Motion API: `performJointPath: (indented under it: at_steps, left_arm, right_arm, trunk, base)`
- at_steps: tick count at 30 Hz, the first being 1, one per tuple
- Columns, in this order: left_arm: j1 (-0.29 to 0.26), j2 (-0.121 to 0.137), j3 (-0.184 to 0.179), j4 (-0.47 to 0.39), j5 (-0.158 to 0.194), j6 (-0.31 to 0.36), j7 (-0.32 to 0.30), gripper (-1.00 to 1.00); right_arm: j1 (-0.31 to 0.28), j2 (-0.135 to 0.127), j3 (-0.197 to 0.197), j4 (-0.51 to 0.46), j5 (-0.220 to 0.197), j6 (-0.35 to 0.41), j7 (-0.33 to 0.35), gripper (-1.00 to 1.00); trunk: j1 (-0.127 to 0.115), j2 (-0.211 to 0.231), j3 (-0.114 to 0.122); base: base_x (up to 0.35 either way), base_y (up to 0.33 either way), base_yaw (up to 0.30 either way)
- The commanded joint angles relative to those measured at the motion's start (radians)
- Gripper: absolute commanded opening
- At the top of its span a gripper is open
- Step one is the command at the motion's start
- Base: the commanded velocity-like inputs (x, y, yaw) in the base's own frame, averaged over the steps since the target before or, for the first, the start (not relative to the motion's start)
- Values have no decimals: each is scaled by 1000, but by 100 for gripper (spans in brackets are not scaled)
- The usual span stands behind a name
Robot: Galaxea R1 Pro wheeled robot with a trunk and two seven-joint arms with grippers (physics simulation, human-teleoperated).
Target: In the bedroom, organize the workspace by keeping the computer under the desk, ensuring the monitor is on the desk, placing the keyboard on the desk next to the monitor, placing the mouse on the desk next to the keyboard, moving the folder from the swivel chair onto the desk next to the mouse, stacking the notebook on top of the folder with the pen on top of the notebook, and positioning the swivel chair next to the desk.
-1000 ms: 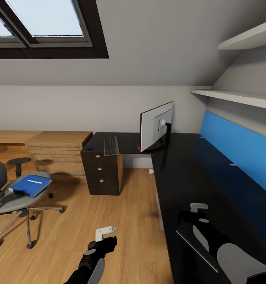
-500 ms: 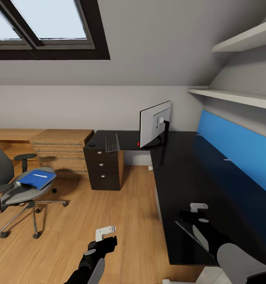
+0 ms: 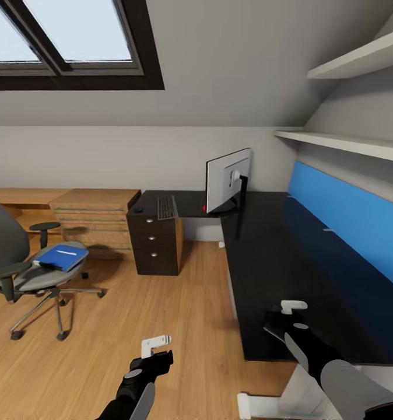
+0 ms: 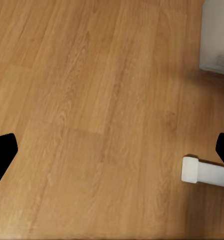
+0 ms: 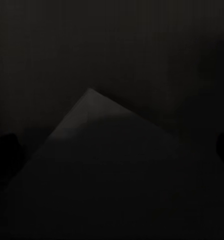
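From the head view, the blue folder [image 3: 61, 257] lies on the swivel chair [image 3: 27, 274], a pale pen [image 3: 66, 252] on top. The monitor [image 3: 227, 179], keyboard [image 3: 166, 207] and mouse [image 3: 139, 209] sit on the black tabletop [image 3: 290, 262]. The left hand [image 3: 154, 345] hangs over the floor; the right hand [image 3: 291, 306] hovers above the tabletop's near end and could clip its edge while driving.

In the left wrist view, the fingers [image 4: 2, 155] are spread wide over wooden floor [image 4: 92, 100], holding nothing.

The right wrist view is too dark to tell that hand's opening.

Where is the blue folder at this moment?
In the head view, the folder lies on the seat of the swivel chair at the left, away from the desk.
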Motion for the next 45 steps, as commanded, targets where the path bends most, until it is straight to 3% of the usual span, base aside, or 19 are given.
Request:
performJointPath:
  at_steps: [1,22,29,45]
  left_arm:
    - [-1,0,-2,-1,10,2,9,100]
    - [-1,0,-1,0,9,0,7,100]
    - [-1,0,-16,0,9,-53,9,100]
    - [-1,0,-22,0,9,-59,9,100]
  right_arm:
    - [1,-1,11,21,-8,12,-7,100]
    - [0,-1,11,21,-8,12,-8,100]
    - [0,-1,11,21,-8,12,-7,100]
    - [0,-1,11,21,-8,12,-6,100]
  trunk:
    - [0,-1,-1]
    - [0,-1,-1]
    - [0,-1,-1]
    - [0,-1,-1]
  base:
    - [-146,0,0]
    - [-14,0,0]
    - [136,0,0]
    - [2,-2,0]
